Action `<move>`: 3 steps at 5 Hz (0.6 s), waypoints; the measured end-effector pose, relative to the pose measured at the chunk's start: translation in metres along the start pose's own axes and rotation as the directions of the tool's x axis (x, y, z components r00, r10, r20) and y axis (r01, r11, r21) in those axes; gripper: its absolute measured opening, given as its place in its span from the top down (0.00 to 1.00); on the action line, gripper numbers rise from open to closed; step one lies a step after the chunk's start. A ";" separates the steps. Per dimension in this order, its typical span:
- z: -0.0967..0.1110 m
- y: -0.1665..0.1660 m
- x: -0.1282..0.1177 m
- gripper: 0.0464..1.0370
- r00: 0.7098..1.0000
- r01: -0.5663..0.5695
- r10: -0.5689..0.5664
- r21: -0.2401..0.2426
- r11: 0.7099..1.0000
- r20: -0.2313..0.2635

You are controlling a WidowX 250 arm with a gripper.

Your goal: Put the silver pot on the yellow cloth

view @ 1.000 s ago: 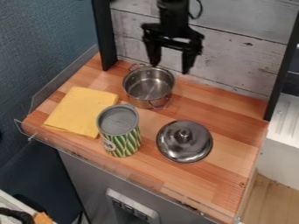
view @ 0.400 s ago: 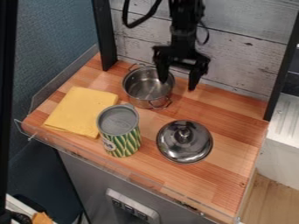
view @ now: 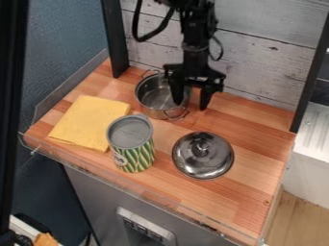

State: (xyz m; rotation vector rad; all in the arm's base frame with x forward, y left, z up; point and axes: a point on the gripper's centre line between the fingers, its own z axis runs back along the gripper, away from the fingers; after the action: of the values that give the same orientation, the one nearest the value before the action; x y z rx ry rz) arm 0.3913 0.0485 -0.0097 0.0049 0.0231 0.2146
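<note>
My black gripper [view: 191, 106] hangs open at the right side of the silver pot, one finger over the pot's inside and the other outside its right wall. Nothing is held. The silver pot [view: 154, 98] stands upright on the wooden counter with its lid off, one handle toward the back and one toward the front right. To its left lies the folded yellow cloth [view: 87, 121], flat on the counter and apart from the pot.
A green and yellow patterned can [view: 133, 153] stands in front of the pot, close by the cloth's right edge. The silver lid [view: 203, 155] lies right of the can. A low clear barrier [view: 128, 181] runs along the counter's front, and a plank wall [view: 257, 62] stands behind.
The gripper has come down and, over the whole span, a little to the right, so that one finger is now lower over the pot. The pot, cloth, can and lid have not moved.
</note>
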 end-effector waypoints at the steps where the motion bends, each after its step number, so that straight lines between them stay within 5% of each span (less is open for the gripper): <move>1: -0.001 0.000 0.001 0.67 0.999 -0.032 0.031 -0.015 0.999 -0.017; 2: -0.003 -0.002 -0.001 0.88 0.998 -0.023 0.021 -0.029 0.999 -0.051; 3: 0.015 0.002 -0.003 0.96 1.000 0.012 -0.012 -0.008 1.000 0.001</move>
State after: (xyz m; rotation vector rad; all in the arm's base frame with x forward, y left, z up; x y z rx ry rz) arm 0.3884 0.0493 0.0057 -0.0032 0.0214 0.2025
